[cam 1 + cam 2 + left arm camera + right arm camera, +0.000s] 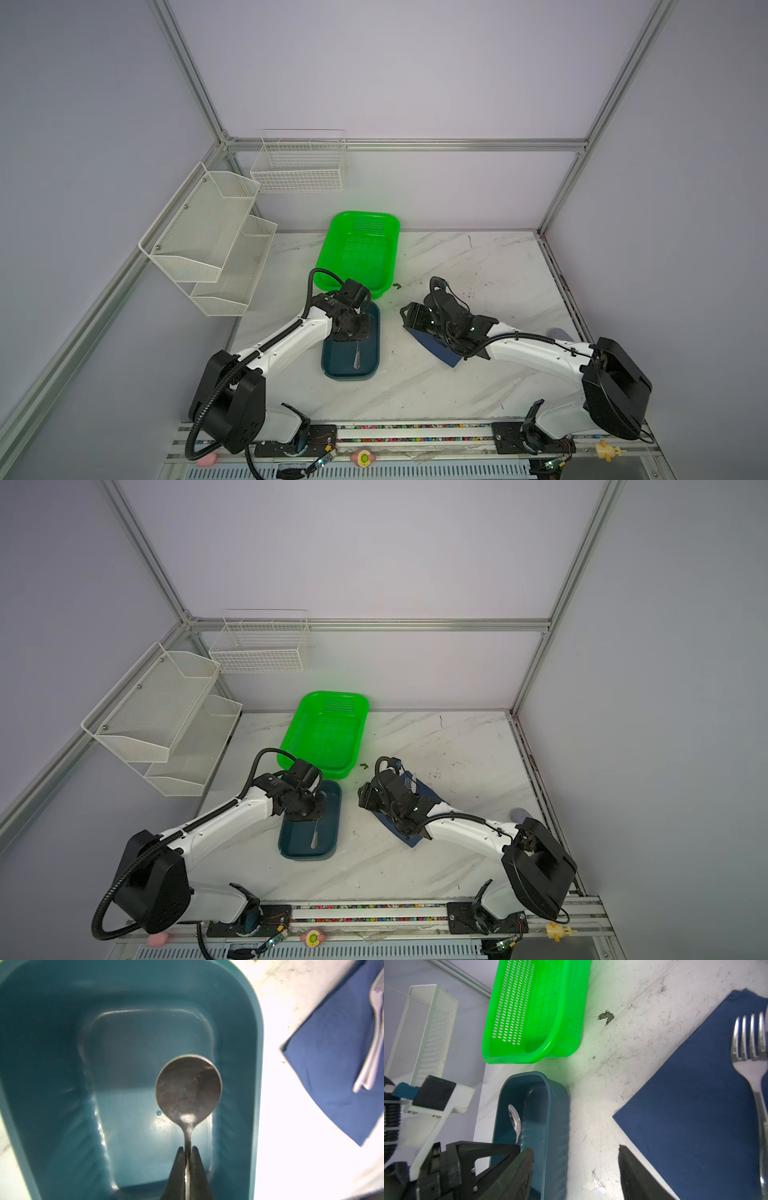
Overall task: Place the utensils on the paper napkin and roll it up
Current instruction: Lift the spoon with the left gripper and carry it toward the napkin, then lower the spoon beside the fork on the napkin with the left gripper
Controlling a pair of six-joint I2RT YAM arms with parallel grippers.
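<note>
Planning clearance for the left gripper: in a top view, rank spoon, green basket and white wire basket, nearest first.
1. spoon, clamped in the left gripper
2. green basket, just behind
3. white wire basket, on the back wall

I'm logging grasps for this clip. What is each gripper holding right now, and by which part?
The left gripper pinches the spoon by its handle, close to the bowl. The right gripper is open and holds nothing.
</note>
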